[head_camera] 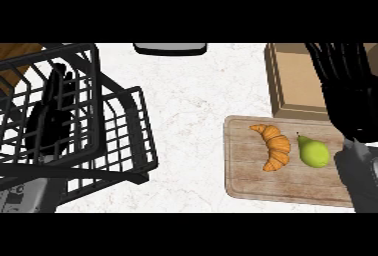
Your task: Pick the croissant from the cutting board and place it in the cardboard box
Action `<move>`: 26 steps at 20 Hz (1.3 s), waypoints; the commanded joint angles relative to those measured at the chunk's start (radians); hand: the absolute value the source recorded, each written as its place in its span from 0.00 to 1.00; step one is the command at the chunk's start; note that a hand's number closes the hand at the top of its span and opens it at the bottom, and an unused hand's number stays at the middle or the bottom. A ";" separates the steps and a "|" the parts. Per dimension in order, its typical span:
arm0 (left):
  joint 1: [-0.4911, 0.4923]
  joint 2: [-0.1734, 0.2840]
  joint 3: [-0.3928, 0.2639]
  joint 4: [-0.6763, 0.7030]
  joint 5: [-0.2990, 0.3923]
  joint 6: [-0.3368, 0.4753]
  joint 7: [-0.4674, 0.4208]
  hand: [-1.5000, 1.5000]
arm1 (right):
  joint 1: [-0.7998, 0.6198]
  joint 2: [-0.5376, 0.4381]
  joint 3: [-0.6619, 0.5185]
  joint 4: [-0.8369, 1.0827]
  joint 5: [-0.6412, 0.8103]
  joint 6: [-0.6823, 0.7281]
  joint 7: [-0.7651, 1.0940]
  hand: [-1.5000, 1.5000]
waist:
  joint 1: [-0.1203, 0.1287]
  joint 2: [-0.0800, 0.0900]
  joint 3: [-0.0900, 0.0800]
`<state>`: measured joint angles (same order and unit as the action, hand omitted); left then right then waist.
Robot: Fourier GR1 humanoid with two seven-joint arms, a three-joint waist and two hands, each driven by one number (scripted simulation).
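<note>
R hand [345, 82] is up at the view's right side, fingers straight and spread, pointing away from the robot, nothing in it; its grey forearm [360, 177] runs down to the lower edge. Croissant [274, 146] lies just left of and below that hand on the cutting board [251, 175], not touched. A green pear [314, 152] sits beside the croissant, btwn it and the forearm, apart from both. Cardboard box [291, 80] is immediately left of the hand's fingers, w/ the fingers overlapping its right part. L hand [48, 117] shows far left behind a black wire basket [111, 125], fingers up, relaxed, holding nothing.
</note>
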<state>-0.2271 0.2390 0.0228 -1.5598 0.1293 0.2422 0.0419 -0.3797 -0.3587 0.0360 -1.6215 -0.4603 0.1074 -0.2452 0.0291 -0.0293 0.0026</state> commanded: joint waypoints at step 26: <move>0.268 0.127 -0.163 -0.095 -0.035 -0.263 -0.111 0.50 | 0.304 -0.380 0.395 -0.164 1.041 -0.251 0.655 0.00 | -0.146 0.025 -0.010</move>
<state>0.0603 0.3615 0.0335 -1.7089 0.1549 0.0588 -0.1795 -0.0862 -0.7320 0.3719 -1.7028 0.5451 -0.2293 0.2710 -0.1130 -0.0217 -0.0093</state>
